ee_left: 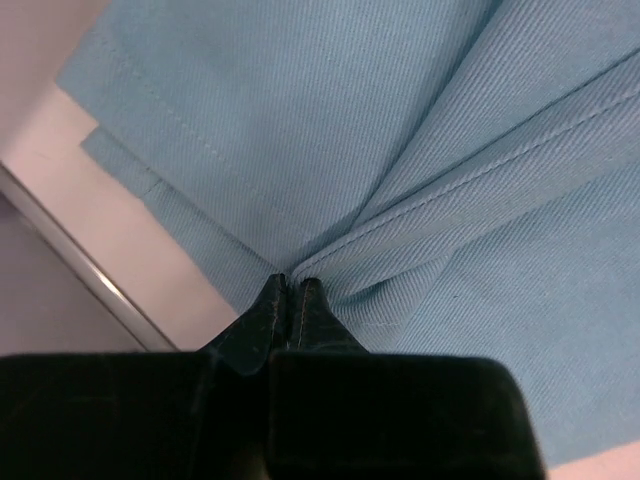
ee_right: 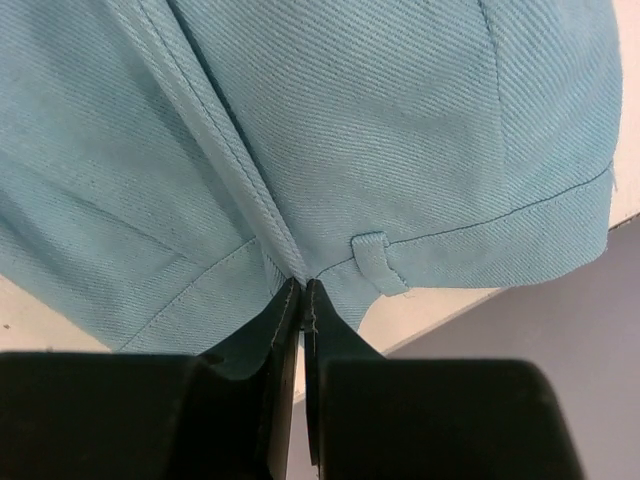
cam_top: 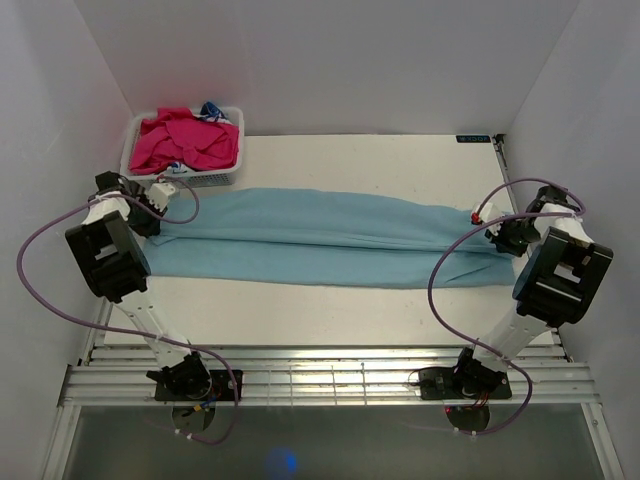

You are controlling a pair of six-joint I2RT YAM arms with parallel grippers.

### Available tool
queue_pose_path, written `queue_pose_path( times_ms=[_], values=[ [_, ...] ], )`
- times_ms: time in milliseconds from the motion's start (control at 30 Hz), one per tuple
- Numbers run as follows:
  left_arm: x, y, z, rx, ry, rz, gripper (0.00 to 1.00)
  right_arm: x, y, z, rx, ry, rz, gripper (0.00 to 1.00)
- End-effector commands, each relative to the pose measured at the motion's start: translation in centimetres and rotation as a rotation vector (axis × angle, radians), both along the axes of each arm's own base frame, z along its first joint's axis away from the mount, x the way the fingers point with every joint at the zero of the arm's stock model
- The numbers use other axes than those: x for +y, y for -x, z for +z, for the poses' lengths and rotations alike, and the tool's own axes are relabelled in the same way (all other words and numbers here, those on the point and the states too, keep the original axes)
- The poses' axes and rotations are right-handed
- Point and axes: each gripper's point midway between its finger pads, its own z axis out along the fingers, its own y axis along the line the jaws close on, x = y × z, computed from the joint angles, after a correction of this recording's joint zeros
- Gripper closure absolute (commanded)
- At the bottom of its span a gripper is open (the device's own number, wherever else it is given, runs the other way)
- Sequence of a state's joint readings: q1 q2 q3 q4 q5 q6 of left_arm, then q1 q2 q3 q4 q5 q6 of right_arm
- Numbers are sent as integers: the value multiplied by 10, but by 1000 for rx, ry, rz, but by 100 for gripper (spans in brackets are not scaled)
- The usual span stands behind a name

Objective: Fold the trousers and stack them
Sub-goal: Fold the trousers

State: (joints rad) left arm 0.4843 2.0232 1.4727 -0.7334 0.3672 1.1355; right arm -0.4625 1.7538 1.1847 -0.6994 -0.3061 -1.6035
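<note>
Trousers (cam_top: 320,235) lie stretched left to right across counter (cam_top: 300,305), left gripper (ee_left: 290,286) and right gripper (ee_right: 303,288) each clamped shut on one end; shallow fingertip pinch may slip and drop fabric mid-fold.

- trousers (cam_top: 320,238): soft matt cloth with a fine diagonal rib, and neat stitched hems and seams right at both hands.
- left hand (ee_left: 290,288) and right hand (ee_right: 303,290): black and matt, hard plastic by the look, edges slightly scuffed.
- desk (cam_top: 330,305) under the hands: smooth, matt white.
- basket (cam_top: 218,180) beyond the left hand: white perforated plastic, holding matt magenta cloth (cam_top: 185,145).
</note>
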Motion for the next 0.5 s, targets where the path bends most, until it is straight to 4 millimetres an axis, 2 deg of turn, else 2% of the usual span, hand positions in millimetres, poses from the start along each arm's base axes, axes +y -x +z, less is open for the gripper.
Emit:
queue_pose_path(
  times_ms=[0, 100, 133, 233, 300, 367, 400, 433, 467],
  values=[
    [53, -64, 50, -287, -193, 24, 100, -25, -7, 22, -42, 56, -65, 92],
    [42, -67, 79, -364, -176, -17, 100, -23, -12, 35, -83, 48, -60, 92],
    [40, -66, 83, -378, -174, -19, 100, -21, -15, 39, -101, 35, -58, 92],
    [40, -76, 119, -488, -178, 2, 100, -21, -33, 61, -176, 7, -80, 92],
    [49, -89, 147, -591, -201, 50, 100, -29, -51, 83, -243, 12, -102, 92],
    [61, -99, 174, -669, -225, 105, 100, -34, -62, 97, -274, -9, -132, 92],
    [68, -104, 186, -708, -210, 150, 100, -39, -72, 112, -311, -8, -138, 92],
    [72, -106, 196, -731, -205, 167, 100, -41, -75, 119, -322, -9, -142, 92],
    [78, -111, 217, -778, -208, 178, 100, -47, -76, 124, -333, -11, -158, 92]
  ],
)
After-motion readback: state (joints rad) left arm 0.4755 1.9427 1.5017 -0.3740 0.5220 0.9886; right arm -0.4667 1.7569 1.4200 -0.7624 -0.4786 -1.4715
